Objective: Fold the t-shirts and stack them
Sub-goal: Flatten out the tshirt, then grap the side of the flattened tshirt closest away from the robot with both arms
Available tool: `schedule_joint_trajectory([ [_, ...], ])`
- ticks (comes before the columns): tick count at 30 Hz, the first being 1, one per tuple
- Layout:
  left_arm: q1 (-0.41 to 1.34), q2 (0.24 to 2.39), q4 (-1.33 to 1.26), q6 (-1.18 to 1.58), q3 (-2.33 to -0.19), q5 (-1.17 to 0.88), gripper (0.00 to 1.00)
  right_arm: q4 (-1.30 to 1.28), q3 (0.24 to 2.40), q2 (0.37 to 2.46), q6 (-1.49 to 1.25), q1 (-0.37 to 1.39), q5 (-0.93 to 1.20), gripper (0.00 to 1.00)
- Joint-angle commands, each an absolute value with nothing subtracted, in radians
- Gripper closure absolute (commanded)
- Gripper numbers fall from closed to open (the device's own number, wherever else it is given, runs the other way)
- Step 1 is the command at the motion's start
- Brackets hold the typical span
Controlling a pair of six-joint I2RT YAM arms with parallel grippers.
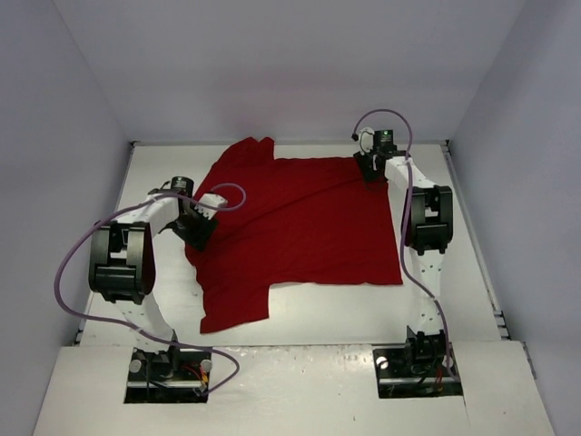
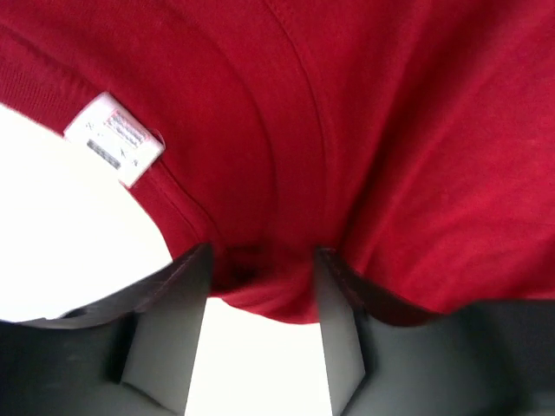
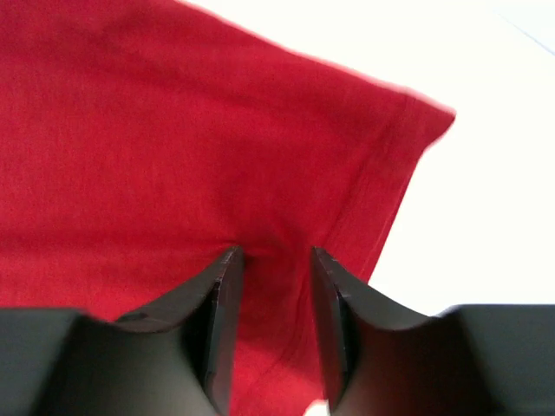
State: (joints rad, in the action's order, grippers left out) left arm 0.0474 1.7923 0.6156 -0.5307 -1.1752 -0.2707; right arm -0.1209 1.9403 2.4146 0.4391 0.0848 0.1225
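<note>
Here's the shirt [image 1: 300,227], dark red, lying flat across the middle of the bench [image 1: 454,300] and reaching up to its far edge. It lies sideways: neck toward the left edge, hem toward the right. One sleeve [image 1: 250,150] sticks up against the far edge, left of centre. The other flap of cloth points down toward the near-left corner. Creases run across the body from left to right.

Left gripper [image 1: 198,232] is down on the shirt's left side, at the neckline. From the wrist view, its two fingers [image 2: 173,295] stand apart with a soft bulge of red cloth sitting between the tips. White bench shows through the gap lower down, so the jaws are spread, not squeezing. A small white label [image 2: 114,139] sits at the cloth's edge, just up and left of the fingers.

Right gripper [image 1: 369,169] is over at the shirt's far-right corner, near the far edge of the bench. Its wrist view shows the stitched hem corner just beyond the tips, and cloth puckered slightly in the gap. Those jaws are parted as well, with fabric lying between them rather than clamped.
</note>
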Motion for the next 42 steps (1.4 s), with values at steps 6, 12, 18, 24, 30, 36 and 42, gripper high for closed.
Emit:
schedule_joint_trajectory([
  [6, 0.041, 1.672, 0.65, -0.439, -1.528, -0.402, 0.3, -0.19, 1.868, 2.026, 0.467, 0.087, 0.236, 0.43],
  [12, 0.077, 1.544, 0.655, -0.513, -1.557, -0.455, 0.31, -0.223, 1.564, 1.685, 0.653, 0.12, 0.309, 0.56],
  [18, 0.13, 1.319, 0.676, -0.724, -1.21, -0.504, 0.48, -0.321, 1.15, 1.472, 0.889, 0.164, 0.301, 0.86],
  [24, 0.251, 1.207, 0.69, -0.809, -1.019, -0.43, 0.58, -0.357, 0.933, 1.452, 0.925, 0.188, 0.235, 1.0],
  [30, 0.253, 1.209, 0.691, -0.809, -1.015, -0.423, 0.58, -0.37, 0.835, 1.438, 0.934, 0.193, 0.186, 1.0],
  [36, 0.25, 1.234, 0.687, -0.815, -1.027, -0.414, 0.54, -0.368, 0.744, 1.458, 0.975, 0.214, 0.141, 1.0],
  [42, 0.201, 1.253, 0.67, -0.774, -1.049, -0.448, 0.38, -0.37, 0.695, 1.517, 1.01, 0.22, 0.066, 1.0],
])
